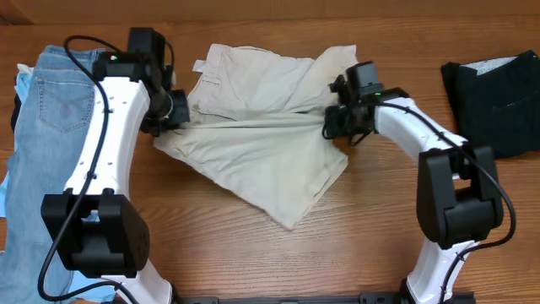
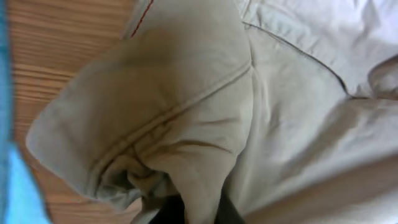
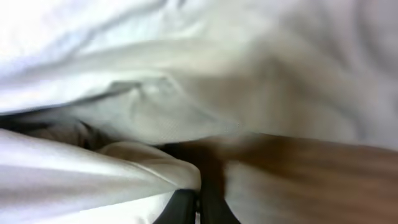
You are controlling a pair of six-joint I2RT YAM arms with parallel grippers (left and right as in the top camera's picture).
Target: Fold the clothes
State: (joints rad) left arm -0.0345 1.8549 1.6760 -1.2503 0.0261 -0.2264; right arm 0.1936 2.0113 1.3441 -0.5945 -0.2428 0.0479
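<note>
Left gripper [image 1: 173, 114] and right gripper [image 1: 333, 124] both pinch the one khaki shorts [image 1: 261, 148]; one jeans [image 1: 51, 110], one black garment [image 1: 498, 93], each cut off at the frame edge.

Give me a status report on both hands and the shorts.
Left hand shut on shorts, left edge. Right hand shut on right edge, cloth taut between. Jeans far left, black garment far right, neither touching the shorts.

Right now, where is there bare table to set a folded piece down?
Free: bare wood between the arm bases, below the khaki shorts, and between the shorts and the black garment. Crowded: the left edge under the jeans.
</note>
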